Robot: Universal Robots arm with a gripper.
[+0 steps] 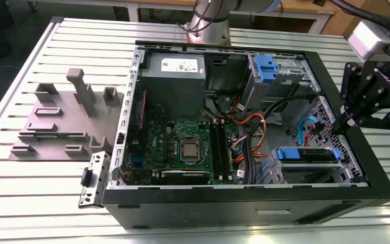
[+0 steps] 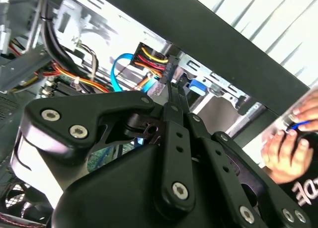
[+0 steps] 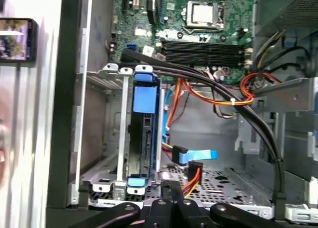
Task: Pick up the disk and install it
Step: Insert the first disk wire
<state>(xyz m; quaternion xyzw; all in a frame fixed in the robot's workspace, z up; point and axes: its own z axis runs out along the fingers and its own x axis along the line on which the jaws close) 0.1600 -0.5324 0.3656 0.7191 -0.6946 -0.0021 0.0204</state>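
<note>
Disk (image 3: 143,138) seated in drive cage (image 3: 110,133) — open computer case (image 1: 249,201).
Gripper (image 1: 340,122) poised at case edge, fingers pressed together, holding nothing.

We see the disk (image 1: 308,154) already sitting in the metal drive cage (image 1: 276,173) at the front corner of the open computer case (image 1: 249,203), toward the exterior view's right. It stands on edge there, blue tabs showing at its ends. In the first wrist view the disk (image 3: 144,138) appears edge-on between the cage's metal walls, a broad blue end tab at one end, a smaller blue clip at the other, and a dark, thin body between them. We cannot make out its label.
</note>
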